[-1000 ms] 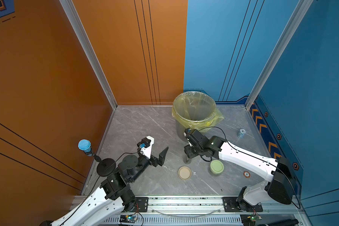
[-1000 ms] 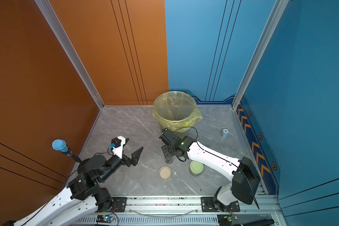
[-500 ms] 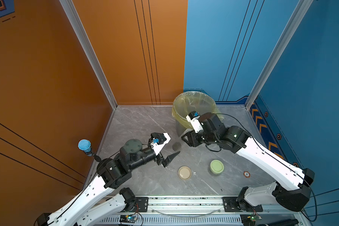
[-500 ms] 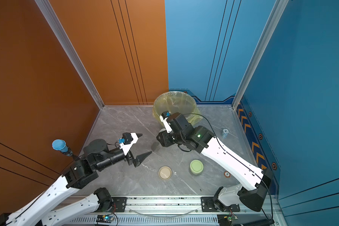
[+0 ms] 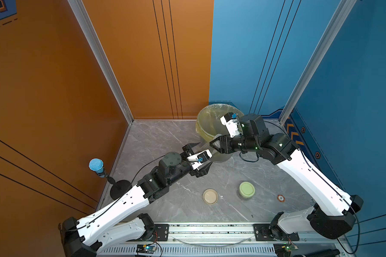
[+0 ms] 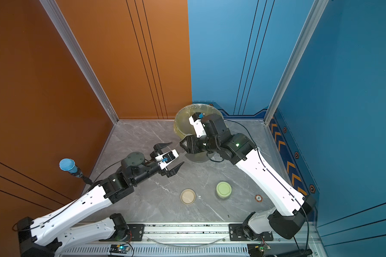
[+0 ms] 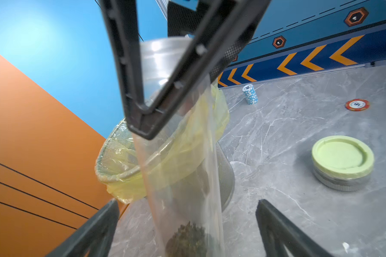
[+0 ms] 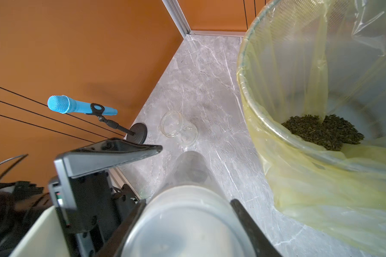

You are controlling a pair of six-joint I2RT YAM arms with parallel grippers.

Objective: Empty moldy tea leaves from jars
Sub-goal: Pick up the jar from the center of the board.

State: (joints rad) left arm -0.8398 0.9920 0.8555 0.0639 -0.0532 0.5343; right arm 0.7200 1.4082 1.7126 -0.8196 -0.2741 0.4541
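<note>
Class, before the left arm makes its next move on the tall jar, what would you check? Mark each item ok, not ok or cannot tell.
1. Right gripper shut on the tall jar at its lid end: ok.
2. Left gripper open, one finger on each side of the jar's far end: ok.
3. Left fingers clear of the glass: ok.
4. Lid off: not ok, it is on.
5. Tea leaves inside, at the closed end: ok.
6. Jar over the bin: not ok, it is beside it.
</note>
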